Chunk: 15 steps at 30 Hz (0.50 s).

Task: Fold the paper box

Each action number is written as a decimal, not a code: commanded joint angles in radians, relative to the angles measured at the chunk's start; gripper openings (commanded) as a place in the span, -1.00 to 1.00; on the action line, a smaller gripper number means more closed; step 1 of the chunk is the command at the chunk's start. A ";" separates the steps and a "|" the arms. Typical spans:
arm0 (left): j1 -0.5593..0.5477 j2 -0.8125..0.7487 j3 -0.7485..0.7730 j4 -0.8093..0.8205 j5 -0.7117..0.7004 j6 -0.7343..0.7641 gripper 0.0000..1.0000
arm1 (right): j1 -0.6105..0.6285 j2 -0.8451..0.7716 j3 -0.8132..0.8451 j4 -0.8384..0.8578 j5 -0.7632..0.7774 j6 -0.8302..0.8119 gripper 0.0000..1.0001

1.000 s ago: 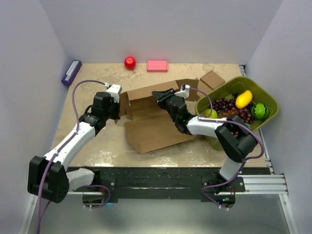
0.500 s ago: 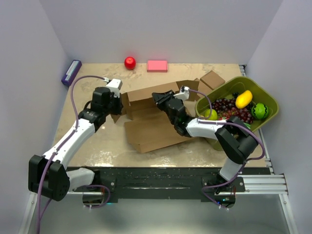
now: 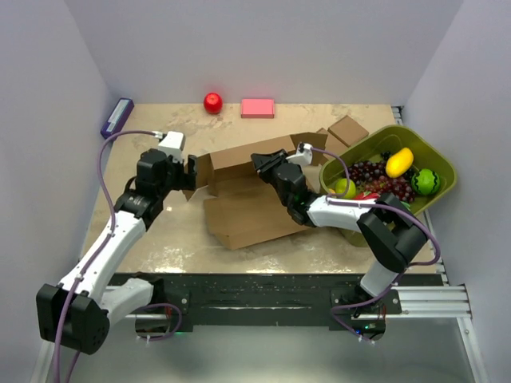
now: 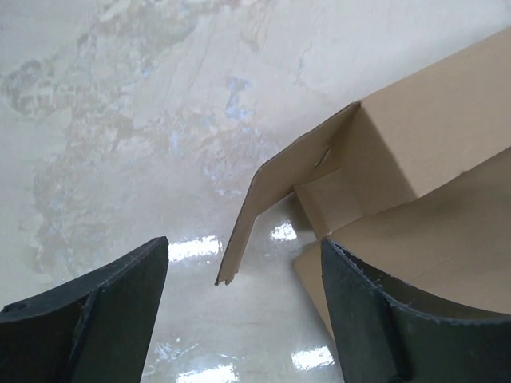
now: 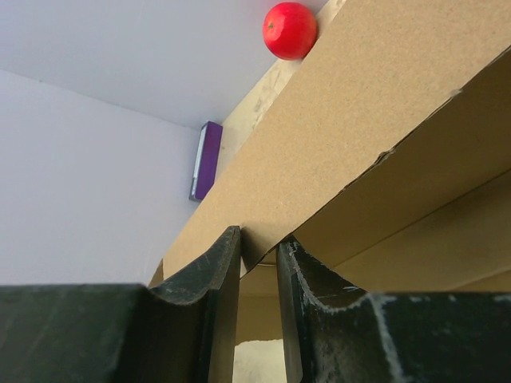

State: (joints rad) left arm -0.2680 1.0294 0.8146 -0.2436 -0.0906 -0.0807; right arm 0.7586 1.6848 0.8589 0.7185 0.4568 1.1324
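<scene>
Overhead, the paper box (image 3: 254,209) lies half-formed at the middle of the bench (image 3: 184,239). The left gripper (image 3: 192,172) is at its left end flap and the right gripper (image 3: 261,164) on its raised rear wall, near a green basket (image 3: 431,198) of fruit. From the left wrist, the fingers (image 4: 104,311) stand wide apart, the flap between them untouched. From the right wrist, the fingers (image 5: 214,287) are clamped on a cardboard edge, a red ball (image 5: 290,30) beyond.

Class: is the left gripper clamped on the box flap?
No: the left gripper stands wide open around a flap of the paper box.
</scene>
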 commanded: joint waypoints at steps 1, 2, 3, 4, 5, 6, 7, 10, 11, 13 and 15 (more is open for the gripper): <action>0.013 0.063 -0.009 0.040 0.026 0.036 0.55 | -0.004 -0.027 -0.026 -0.045 0.059 -0.025 -0.46; 0.013 0.076 -0.003 0.041 0.050 0.038 0.50 | -0.004 -0.030 -0.027 -0.045 0.059 -0.025 -0.46; 0.013 0.105 0.004 0.041 0.060 0.038 0.36 | -0.004 -0.030 -0.029 -0.047 0.060 -0.025 -0.46; 0.013 0.121 0.020 0.041 0.071 0.036 0.29 | -0.002 -0.031 -0.029 -0.047 0.062 -0.026 -0.46; 0.013 0.136 0.026 0.044 0.083 0.035 0.22 | -0.004 -0.030 -0.029 -0.047 0.062 -0.026 -0.46; 0.013 0.158 0.031 0.052 0.121 0.035 0.06 | -0.002 -0.027 -0.029 -0.044 0.062 -0.028 -0.46; 0.013 0.164 0.032 0.062 0.144 0.024 -0.07 | -0.002 -0.024 -0.029 -0.041 0.063 -0.026 -0.46; 0.013 0.185 0.038 0.104 0.227 0.007 -0.81 | -0.004 -0.011 -0.027 -0.033 0.065 -0.028 -0.46; 0.013 0.190 0.044 0.102 0.230 -0.001 -0.97 | -0.002 -0.008 -0.026 -0.033 0.065 -0.029 -0.47; 0.012 0.196 0.063 0.092 0.209 -0.014 -1.00 | -0.004 -0.001 -0.023 -0.031 0.063 -0.033 -0.47; 0.012 0.198 0.080 0.078 0.186 -0.027 -1.00 | -0.004 0.006 -0.020 -0.031 0.068 -0.039 -0.48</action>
State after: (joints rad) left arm -0.2546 1.2259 0.8238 -0.2230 0.0525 -0.0692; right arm 0.7544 1.6794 0.8505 0.7238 0.4763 1.1316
